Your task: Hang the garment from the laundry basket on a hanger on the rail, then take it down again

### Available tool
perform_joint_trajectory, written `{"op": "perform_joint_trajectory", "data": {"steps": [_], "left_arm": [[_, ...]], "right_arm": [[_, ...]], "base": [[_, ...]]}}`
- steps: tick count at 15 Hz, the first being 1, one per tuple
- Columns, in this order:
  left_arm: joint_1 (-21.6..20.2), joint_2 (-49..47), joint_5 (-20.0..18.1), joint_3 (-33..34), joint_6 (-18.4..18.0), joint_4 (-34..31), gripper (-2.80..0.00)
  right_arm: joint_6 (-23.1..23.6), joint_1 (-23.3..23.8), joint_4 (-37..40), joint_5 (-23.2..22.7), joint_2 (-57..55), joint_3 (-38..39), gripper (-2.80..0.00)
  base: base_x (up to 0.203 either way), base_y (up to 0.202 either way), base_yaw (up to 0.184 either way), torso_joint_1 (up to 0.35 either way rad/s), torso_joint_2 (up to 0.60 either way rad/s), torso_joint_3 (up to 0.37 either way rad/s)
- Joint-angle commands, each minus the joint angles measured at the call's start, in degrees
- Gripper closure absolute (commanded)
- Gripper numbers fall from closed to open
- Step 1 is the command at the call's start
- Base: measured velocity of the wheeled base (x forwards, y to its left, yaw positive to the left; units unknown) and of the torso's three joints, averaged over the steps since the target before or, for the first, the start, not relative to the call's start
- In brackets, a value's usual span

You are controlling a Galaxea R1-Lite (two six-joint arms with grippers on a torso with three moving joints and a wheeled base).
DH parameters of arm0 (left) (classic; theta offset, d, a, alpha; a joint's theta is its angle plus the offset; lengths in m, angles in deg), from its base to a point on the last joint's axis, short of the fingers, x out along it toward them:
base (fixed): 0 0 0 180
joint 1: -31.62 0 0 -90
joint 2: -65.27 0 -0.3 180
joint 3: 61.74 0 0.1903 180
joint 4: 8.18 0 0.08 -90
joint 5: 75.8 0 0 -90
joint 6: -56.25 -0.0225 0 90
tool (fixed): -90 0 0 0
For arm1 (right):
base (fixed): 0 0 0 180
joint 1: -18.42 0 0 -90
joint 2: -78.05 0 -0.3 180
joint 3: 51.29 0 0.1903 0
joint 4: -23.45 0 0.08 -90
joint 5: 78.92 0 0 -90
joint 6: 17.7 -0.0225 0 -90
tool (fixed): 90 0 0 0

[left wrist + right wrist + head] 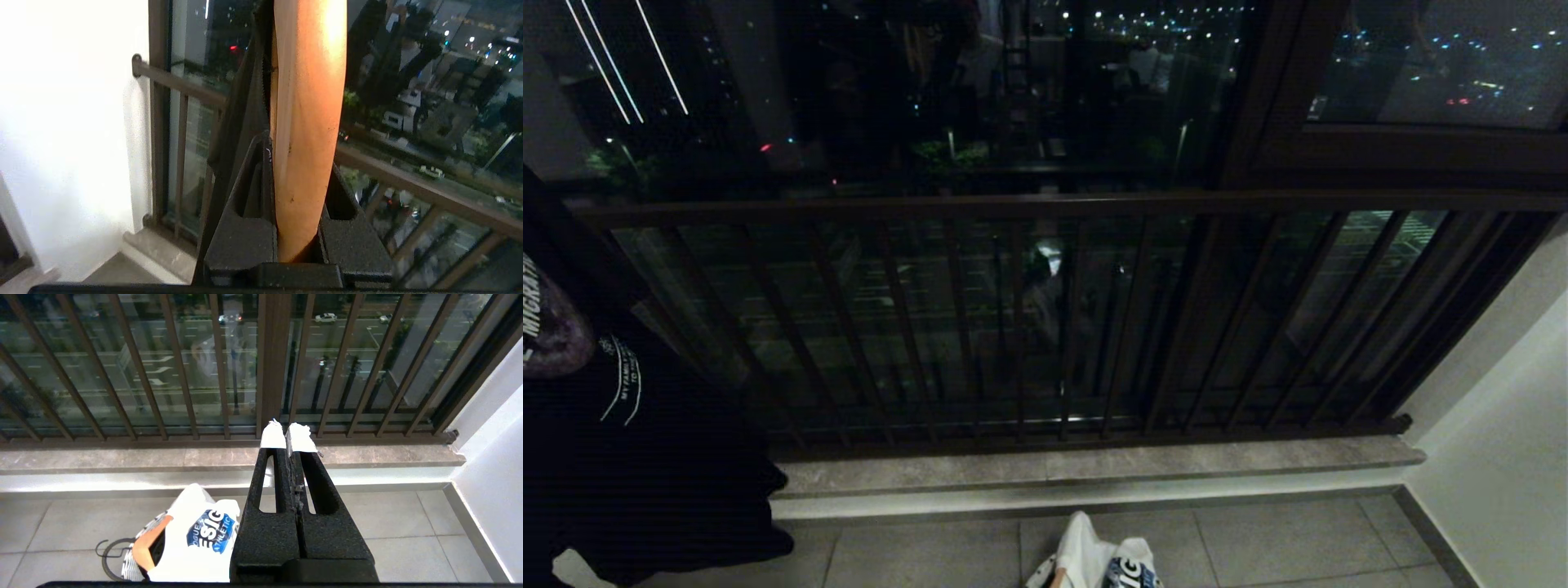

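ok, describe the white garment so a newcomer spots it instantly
Start at the balcony railing and drop past the stone sill to the tiled floor. The white garment sits there bunched in a basket; its blue athletic logo sets it apart from the hanging black shirt.

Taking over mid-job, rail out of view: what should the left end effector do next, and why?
Probably move slowly without loosening its grip: the left end effector is clamped on the orange-brown wooden hanger, and the black printed T-shirt hangs from it.
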Motion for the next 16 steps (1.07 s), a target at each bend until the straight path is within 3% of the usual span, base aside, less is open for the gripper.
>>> {"op": "perform_joint_trajectory", "data": {"steps": [1,3,11,16], "left_arm": [[0.0,2.4,-0.1,-0.1,-0.1,-1.3,0.00],[0.5,3.1,-0.1,-0.1,-2.2,-5.0,0.00],[2.2,8.4,-0.1,-0.1,-3.7,-12.1,0.00],[7.3,9.5,0.0,0.0,-7.7,-19.4,0.00]], "right_arm": [[0.0,0.0,0.0,0.0,0.1,0.0,0.00],[0.0,0.0,0.0,0.0,0.0,0.0,0.00],[0.0,0.0,0.0,0.0,0.0,0.0,0.00],[0.0,0.0,0.0,0.0,0.0,0.0,0.00]], "base": [[0.000,0.000,0.000,0.000,0.00,0.000],[0.000,0.000,0.000,0.000,0.00,0.000],[0.000,0.000,0.000,0.000,0.00,0.000],[0.000,0.000,0.000,0.000,0.00,0.000]]}}
